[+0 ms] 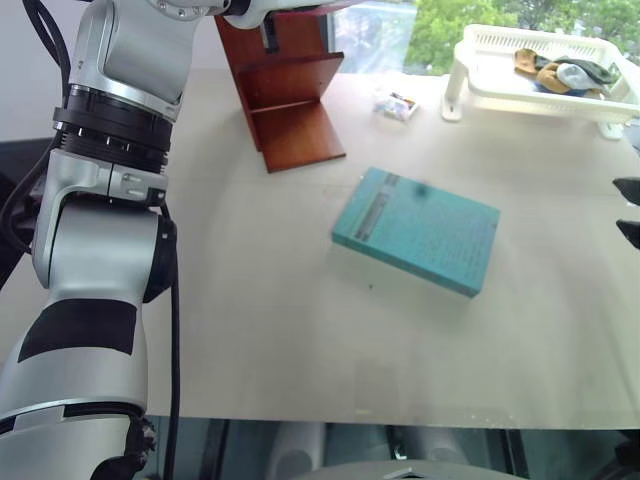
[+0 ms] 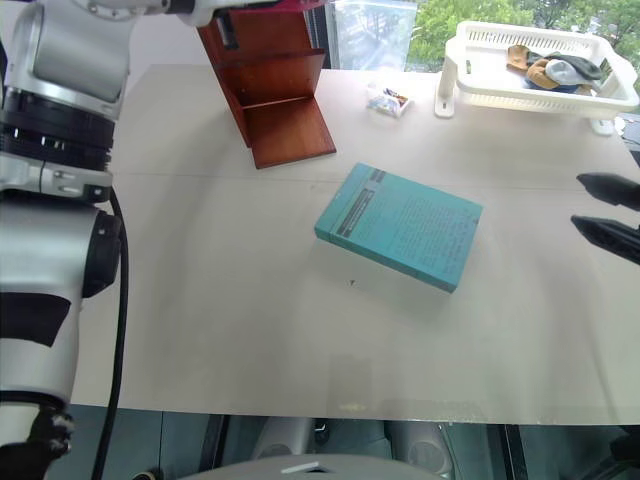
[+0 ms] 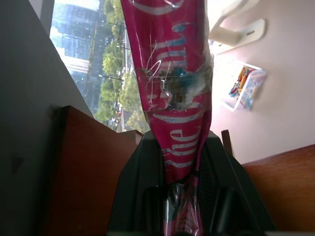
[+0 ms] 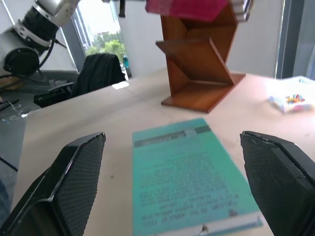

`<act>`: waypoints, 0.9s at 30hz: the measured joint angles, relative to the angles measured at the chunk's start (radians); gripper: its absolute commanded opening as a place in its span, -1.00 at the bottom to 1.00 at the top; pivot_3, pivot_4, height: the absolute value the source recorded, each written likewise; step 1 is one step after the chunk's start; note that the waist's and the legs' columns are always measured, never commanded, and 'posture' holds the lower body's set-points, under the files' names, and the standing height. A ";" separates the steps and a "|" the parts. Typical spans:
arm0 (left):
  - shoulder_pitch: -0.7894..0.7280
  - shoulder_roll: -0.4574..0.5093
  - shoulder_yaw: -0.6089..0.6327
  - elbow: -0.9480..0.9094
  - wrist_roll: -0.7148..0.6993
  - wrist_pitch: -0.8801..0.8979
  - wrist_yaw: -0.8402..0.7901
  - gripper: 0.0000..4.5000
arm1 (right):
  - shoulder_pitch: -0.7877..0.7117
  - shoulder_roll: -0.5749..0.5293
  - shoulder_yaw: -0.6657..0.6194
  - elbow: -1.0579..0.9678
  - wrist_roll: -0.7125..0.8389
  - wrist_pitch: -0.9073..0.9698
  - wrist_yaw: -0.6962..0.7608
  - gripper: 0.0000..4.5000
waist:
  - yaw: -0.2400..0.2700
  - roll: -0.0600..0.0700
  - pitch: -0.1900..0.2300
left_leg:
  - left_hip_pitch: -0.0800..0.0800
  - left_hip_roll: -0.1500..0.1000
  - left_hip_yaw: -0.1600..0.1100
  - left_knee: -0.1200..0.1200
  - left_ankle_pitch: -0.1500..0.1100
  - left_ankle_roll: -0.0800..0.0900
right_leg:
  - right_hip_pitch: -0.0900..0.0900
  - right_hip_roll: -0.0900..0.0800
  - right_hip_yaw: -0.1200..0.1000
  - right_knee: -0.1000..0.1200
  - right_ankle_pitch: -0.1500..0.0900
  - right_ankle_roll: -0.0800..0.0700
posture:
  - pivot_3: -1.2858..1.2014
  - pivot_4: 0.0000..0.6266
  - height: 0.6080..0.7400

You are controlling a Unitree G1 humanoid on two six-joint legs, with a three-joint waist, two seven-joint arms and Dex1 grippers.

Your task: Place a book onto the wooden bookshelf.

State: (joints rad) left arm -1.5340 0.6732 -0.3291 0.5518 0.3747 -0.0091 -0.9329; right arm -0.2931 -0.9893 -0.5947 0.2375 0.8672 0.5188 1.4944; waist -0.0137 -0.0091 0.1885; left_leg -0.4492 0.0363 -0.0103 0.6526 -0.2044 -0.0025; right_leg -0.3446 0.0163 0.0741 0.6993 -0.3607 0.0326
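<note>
Book point(image 3: 170, 88), pink and glossy, is clamped between the two black fingers of the left end effector point(image 3: 179, 162), held in the air over the top of the bookshelf point(image 1: 290, 95) at the far left of the bench point(image 1: 300, 330). Its pink underside shows above the shelf's slanted tiers from the right wrist. A teal book point(image 1: 417, 229) lies flat mid-bench, apart from the shelf. The right end effector point(image 4: 172, 191) hovers at the right edge with its fingers spread wide, holding nothing. A white basket point(image 1: 545, 75) sits far right, a small packet point(image 1: 397, 103) between it and the shelf.
</note>
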 measured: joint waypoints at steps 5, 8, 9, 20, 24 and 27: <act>-0.001 -0.012 -0.045 0.033 0.069 0.062 -0.026 -0.83 | -0.065 0.004 0.012 0.069 -0.004 -0.011 0.006 1.00 | 0.000 0.000 0.000 | 0.000 0.000 0.000 0.000 0.000 0.000 | 0.000 -0.001 0.000 0.000 0.000 0.000 | 0.03 -0.52 1.00; -0.004 -0.015 -0.083 0.064 0.119 0.082 -0.040 -0.83 | -0.101 0.004 0.019 0.100 -0.005 -0.021 0.009 1.00 | 0.000 0.001 0.001 | 0.000 0.000 0.000 0.000 0.000 0.000 | -0.001 0.000 0.000 0.000 0.000 0.000 | 0.03 -0.52 1.00; -0.011 -0.018 -0.088 0.080 0.132 0.088 -0.040 -0.83 | -0.107 0.004 0.024 0.107 -0.006 -0.023 0.009 1.00 | 0.000 0.001 0.001 | 0.000 0.000 0.000 0.000 0.000 0.000 | -0.001 0.000 0.000 0.000 0.000 0.000 | 0.03 -0.52 1.00; -0.109 -0.052 -0.114 0.152 0.226 0.118 -0.019 -0.83 | -0.221 0.010 0.057 0.187 -0.021 -0.044 0.028 1.00 | -0.001 0.004 0.002 | -0.001 0.000 0.000 0.000 0.000 0.000 | -0.002 -0.001 0.001 0.002 0.000 0.000 | 0.03 -0.52 1.00; -0.101 -0.057 -0.114 0.161 0.230 0.123 -0.037 -0.83 | -0.237 0.015 0.074 0.194 -0.021 -0.042 0.033 1.00 | -0.001 0.004 0.002 | 0.000 0.000 0.000 0.001 0.000 0.000 | -0.002 -0.001 0.002 0.004 0.000 0.000 | 0.03 -0.52 1.00; -0.096 -0.067 -0.115 0.164 0.232 0.124 -0.045 -0.83 | -0.252 0.020 0.087 0.203 -0.021 -0.043 0.037 1.00 | -0.001 0.004 0.002 | -0.001 0.000 0.000 0.002 0.000 0.001 | -0.003 -0.001 0.002 0.005 0.000 0.000 | 0.03 -0.52 1.00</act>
State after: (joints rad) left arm -1.6295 0.6057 -0.4442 0.7162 0.6064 0.1149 -0.9777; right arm -0.5450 -0.9692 -0.5076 0.4402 0.8463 0.4758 1.5310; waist -0.0145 -0.0054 0.1903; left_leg -0.4498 0.0363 -0.0107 0.6543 -0.2040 -0.0019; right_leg -0.3478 0.0153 0.0760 0.7047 -0.3606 0.0325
